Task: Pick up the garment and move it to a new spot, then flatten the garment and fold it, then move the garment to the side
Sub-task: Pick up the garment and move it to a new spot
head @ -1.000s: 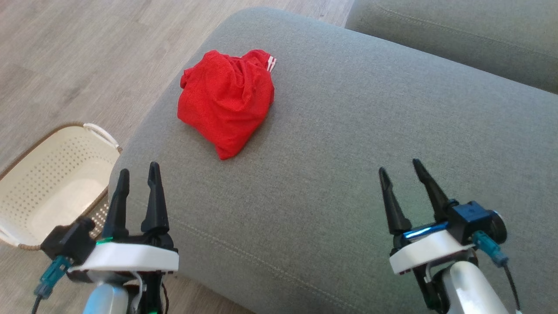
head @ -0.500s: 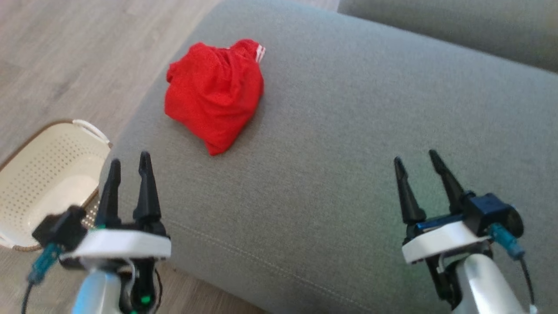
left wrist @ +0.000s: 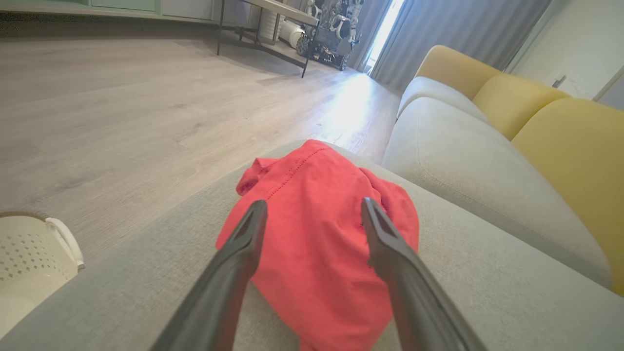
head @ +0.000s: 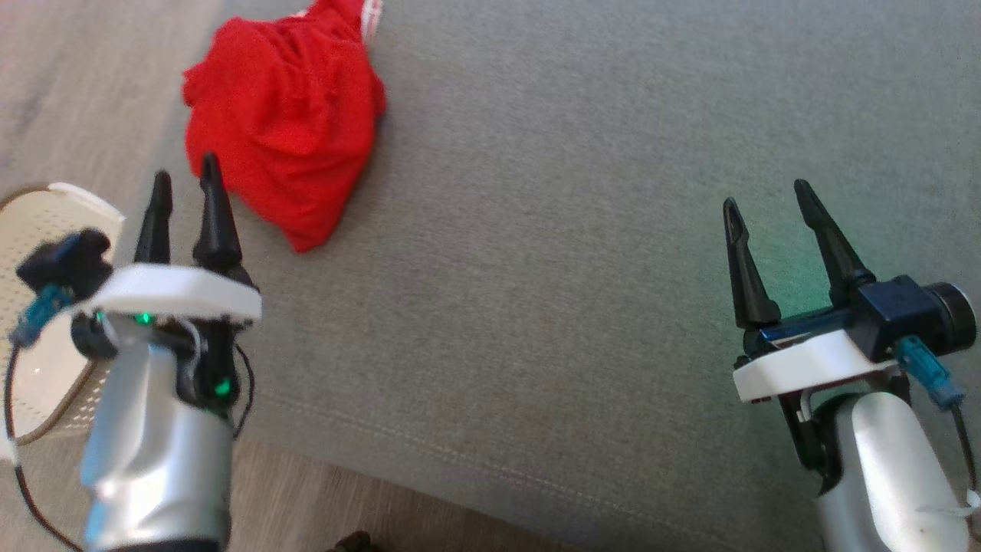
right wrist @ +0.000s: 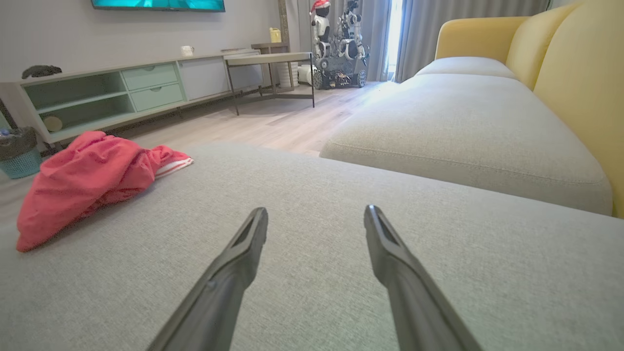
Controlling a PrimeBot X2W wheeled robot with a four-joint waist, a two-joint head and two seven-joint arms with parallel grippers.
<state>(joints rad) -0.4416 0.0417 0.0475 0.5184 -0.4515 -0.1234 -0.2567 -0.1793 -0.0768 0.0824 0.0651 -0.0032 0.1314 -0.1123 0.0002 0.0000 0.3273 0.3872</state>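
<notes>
The garment is a crumpled red cloth with a white-striped edge, lying in a heap near the left end of the grey sofa cushion. My left gripper stands open just short of the heap, its fingertips at the cloth's near left edge. From the left wrist the garment lies straight ahead between the open fingers. My right gripper is open over bare cushion at the right, far from the cloth. From the right wrist the garment lies far off to the left.
A cream perforated basket stands on the wood floor beside the cushion's left end, behind my left wrist. A second grey seat cushion and yellow backrests lie beyond. A low cabinet and a side table stand across the room.
The head camera has dipped and come closer, so the whole scene has shifted. My left gripper has advanced to the garment's near edge. Both grippers stay open; the garment lies unchanged.
</notes>
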